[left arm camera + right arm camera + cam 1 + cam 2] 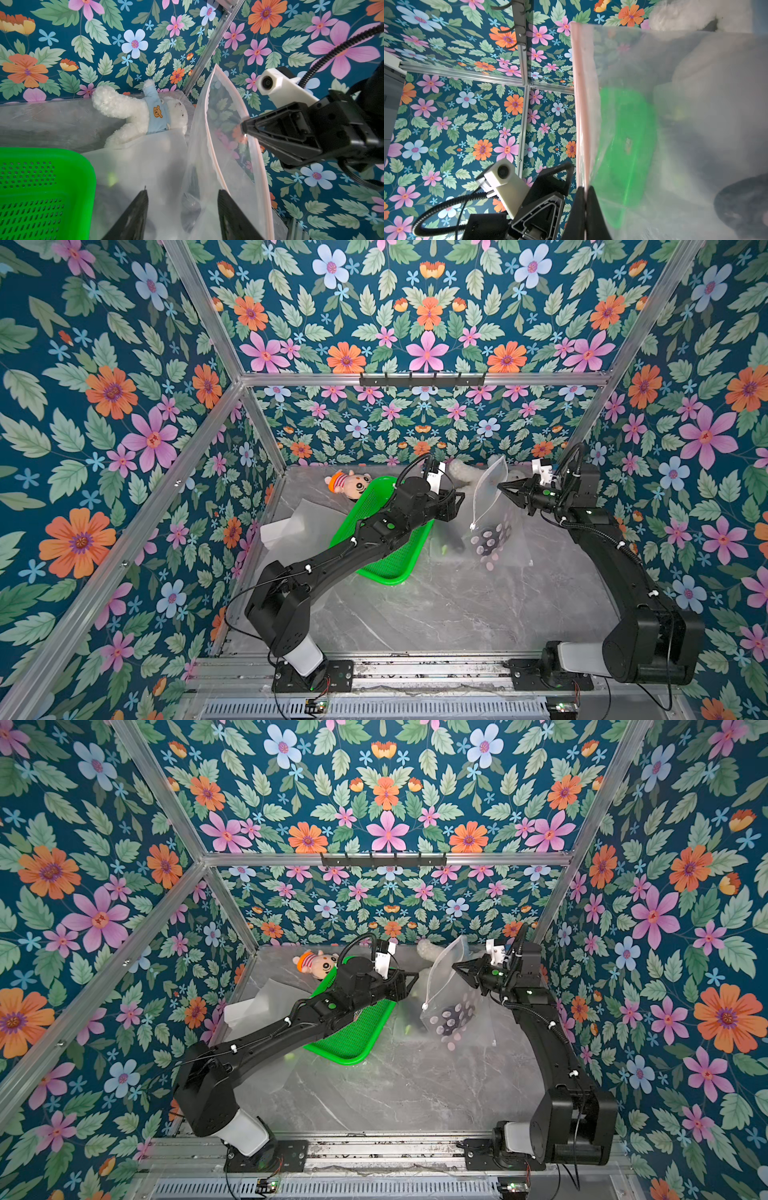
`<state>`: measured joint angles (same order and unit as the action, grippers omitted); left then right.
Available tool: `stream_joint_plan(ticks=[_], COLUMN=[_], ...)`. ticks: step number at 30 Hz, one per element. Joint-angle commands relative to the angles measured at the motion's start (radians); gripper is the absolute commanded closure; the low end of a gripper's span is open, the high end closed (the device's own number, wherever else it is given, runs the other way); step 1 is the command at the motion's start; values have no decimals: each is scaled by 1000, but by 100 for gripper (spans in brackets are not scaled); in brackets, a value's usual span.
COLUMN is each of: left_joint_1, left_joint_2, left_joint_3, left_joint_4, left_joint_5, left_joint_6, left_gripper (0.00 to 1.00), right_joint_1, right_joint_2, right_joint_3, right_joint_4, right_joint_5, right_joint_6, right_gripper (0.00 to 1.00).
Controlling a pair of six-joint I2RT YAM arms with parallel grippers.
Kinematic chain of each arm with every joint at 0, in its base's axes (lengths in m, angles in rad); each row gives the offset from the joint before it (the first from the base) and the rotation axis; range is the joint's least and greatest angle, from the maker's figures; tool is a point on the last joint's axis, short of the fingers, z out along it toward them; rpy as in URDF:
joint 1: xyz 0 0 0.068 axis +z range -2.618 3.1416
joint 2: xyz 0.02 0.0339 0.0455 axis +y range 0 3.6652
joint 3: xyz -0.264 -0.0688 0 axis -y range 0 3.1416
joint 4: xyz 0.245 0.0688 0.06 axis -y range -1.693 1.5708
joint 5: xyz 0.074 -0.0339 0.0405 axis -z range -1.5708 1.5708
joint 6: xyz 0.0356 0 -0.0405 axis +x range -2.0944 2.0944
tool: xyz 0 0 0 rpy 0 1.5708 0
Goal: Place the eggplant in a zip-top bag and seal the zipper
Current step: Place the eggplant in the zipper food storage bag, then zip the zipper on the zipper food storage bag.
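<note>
Right gripper [585, 190] clamped on zipper [580, 104], holding zip-top bag [490, 497] up | left gripper [182, 190] half-spread, empty, beside mouth | eggplant [487, 537] dark in bag's bottom | advice: pinch slider [473, 526], run it along taut strip.

My left arm reaches forward and high, elbow bent, and the jaws of its pincer [182, 207] stand apart. My right arm rises from its base and folds inward at the elbow. Its pincer [502, 487] points toward the left one, with jaws pinched tight on the mouth edge of the zip-top bag [488, 489].
</note>
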<state>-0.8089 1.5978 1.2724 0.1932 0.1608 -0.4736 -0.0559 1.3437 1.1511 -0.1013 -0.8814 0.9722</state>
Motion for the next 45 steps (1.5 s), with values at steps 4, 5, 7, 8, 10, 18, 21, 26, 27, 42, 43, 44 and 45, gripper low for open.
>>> stream_joint_plan(ticks=[4, 5, 7, 8, 10, 18, 21, 26, 27, 42, 43, 44, 45], left_joint_1=[26, 27, 31, 31, 31, 26, 9, -19, -19, -39, -39, -39, -39], left_joint_2=[-63, -70, -79, -80, -75, -43, -19, 20, 28, 167, 173, 180, 186], left_joint_3=[-126, -159, -206, -224, -257, -368, -368, -344, -338, -210, -203, -194, -189], left_joint_4=[265, 318, 403, 442, 515, 812, 817, 799, 805, 740, 737, 730, 727], left_joint_5=[126, 145, 169, 181, 202, 281, 295, 256, 259, 206, 201, 196, 196], left_joint_6=[-10, -17, -28, -29, -33, -48, -13, 44, 43, 99, 101, 103, 105], left_gripper=[49, 50, 52, 54, 56, 66, 62, 58, 58, 69, 71, 72, 72], right_joint_1=[-1, -1, -2, -2, -2, -3, -7, -7, -6, -9, -11, -13, -15], right_joint_2=[-18, -24, -37, -42, -49, -55, -48, -37, -37, -26, -26, -25, -25], right_joint_3=[-11, -18, -36, -47, -64, -54, -53, -58, -57, -87, -89, -91, -93], right_joint_4=[86, 99, 128, 149, 183, 191, 204, 242, 243, 288, 290, 294, 296], right_joint_5=[94, 110, 147, 163, 193, 244, 241, 228, 226, 202, 201, 199, 199], right_joint_6=[118, 138, 182, 211, 262, 318, 337, 373, 373, 399, 401, 403, 406], right_gripper=[100, 100, 100, 100, 100, 100, 100, 100, 100, 100, 100, 100, 100])
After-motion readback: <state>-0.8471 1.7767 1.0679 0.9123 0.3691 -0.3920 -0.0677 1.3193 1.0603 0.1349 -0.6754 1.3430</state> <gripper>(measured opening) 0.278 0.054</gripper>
